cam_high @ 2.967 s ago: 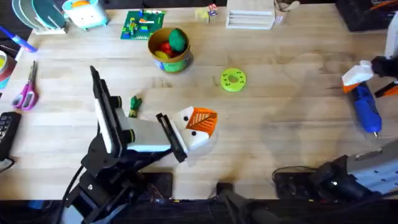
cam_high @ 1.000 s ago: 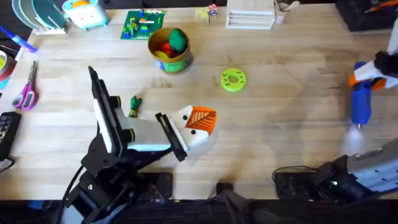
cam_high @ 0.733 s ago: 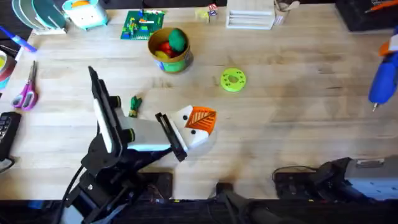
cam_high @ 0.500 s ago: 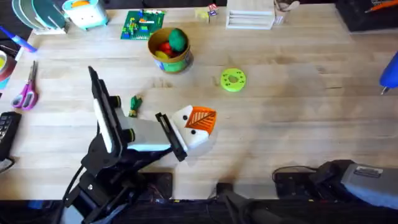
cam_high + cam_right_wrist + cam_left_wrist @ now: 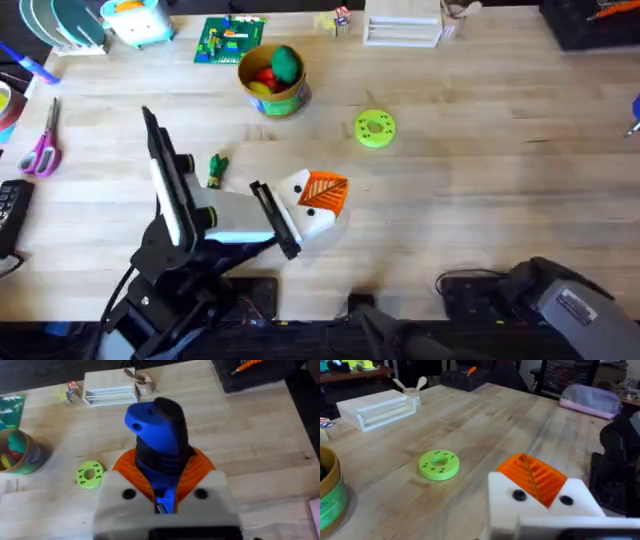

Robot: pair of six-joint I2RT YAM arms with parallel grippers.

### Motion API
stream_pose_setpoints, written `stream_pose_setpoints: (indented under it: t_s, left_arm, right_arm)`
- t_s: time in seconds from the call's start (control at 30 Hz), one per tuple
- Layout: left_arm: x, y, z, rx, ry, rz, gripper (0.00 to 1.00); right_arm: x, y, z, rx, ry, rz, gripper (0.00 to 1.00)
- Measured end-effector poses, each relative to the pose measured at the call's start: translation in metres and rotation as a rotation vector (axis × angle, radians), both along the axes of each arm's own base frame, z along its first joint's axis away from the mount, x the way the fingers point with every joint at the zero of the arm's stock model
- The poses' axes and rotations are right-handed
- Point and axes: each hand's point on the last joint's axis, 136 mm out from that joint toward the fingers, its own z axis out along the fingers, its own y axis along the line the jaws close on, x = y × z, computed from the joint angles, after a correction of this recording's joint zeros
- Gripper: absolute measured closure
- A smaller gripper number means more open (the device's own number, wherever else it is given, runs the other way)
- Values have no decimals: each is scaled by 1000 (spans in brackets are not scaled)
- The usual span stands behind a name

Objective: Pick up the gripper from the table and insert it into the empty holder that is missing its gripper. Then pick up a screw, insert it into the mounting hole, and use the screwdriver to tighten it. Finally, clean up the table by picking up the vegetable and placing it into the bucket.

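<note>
From overhead, the left gripper (image 5: 318,200) lies low on the table (image 5: 470,190), its white holder (image 5: 312,222) and orange gripper (image 5: 327,190) pad well short of the bucket (image 5: 272,80) and toward the arm bases. Whether its fingers are parted or together cannot be told from here. The vegetable (image 5: 217,170) lies just beside the left arm, nearer the bucket than the holder is. The bucket already holds a red, a yellow and a round green toy. A green disc (image 5: 375,129) sits to the right of the bucket, nearer the arm bases. Pink-handled scissors (image 5: 41,148) lie far to the bucket's left. A sliver of blue at the right edge may be the screwdriver (image 5: 635,108), though too little shows to be sure.

In the left wrist view, the orange ribbed gripper (image 5: 532,477) sits seated in the white holder (image 5: 540,505), with two dark holes on the white face beside it. The green disc (image 5: 439,464) lies beyond, and the bucket (image 5: 330,492) at the edge.

In the right wrist view, the right gripper (image 5: 162,492) is clamped on the blue screwdriver (image 5: 157,427), held high above the table between orange pads (image 5: 129,467). The bucket (image 5: 20,452) and green disc (image 5: 90,474) lie far below.
</note>
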Motion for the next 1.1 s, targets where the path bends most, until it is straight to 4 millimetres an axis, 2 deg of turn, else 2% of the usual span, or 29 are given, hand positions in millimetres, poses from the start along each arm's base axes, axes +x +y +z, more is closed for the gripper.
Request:
stream_pose_setpoints:
  t_s: [0.27,0.43,0.67,0.93,1.1]
  left_arm:
    - [0,0,0,0,0,0,993]
    - [0,0,0,0,0,0,993]
    - [0,0,0,0,0,0,993]
    - [1,1,0,0,0,7,993]
    - [1,1,0,0,0,8,993]
  right_arm:
    - [-53,46,24,-41,-148,55,873]
    - [-71,79,17,-15,-253,165,877]
    - [-57,104,-4,136,-375,314,882]
    - [-48,124,2,261,-595,483,887]
    - [-43,135,-11,391,-602,564,890]
